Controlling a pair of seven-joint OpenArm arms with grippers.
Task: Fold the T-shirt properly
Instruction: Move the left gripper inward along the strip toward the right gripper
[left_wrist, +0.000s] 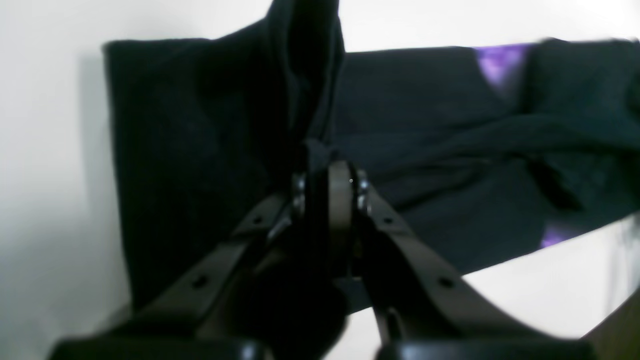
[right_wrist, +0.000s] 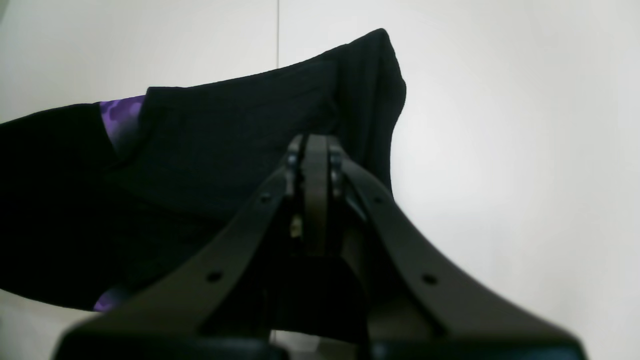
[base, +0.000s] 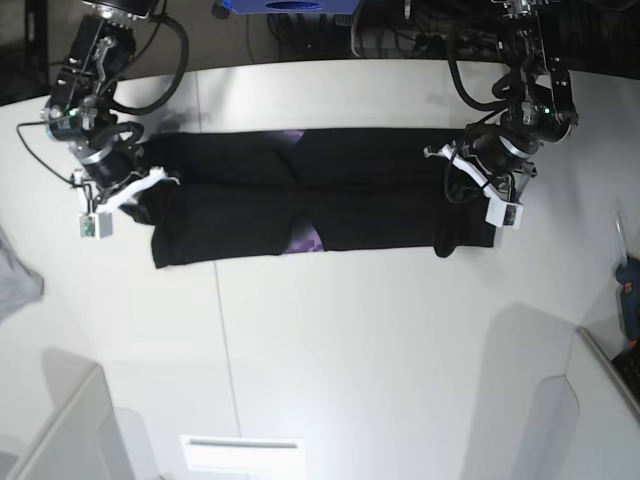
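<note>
The black T-shirt (base: 380, 200) lies as a long band across the white table (base: 340, 340), with bits of purple print (base: 305, 238) showing at its folds. My left gripper (base: 455, 195) is at the band's right end in the base view. In the left wrist view my left gripper (left_wrist: 327, 170) is shut on a lifted fold of the T-shirt (left_wrist: 200, 125). My right gripper (base: 140, 195) is at the band's left end. In the right wrist view my right gripper (right_wrist: 315, 145) is shut on a raised edge of the T-shirt (right_wrist: 225, 135).
A small grey cloth (base: 15, 280) lies at the table's left edge. A blue-handled tool (base: 628, 285) lies at the right edge. A blue object (base: 285, 5) and cables sit behind the table. A white slot plate (base: 240, 452) is near the front edge.
</note>
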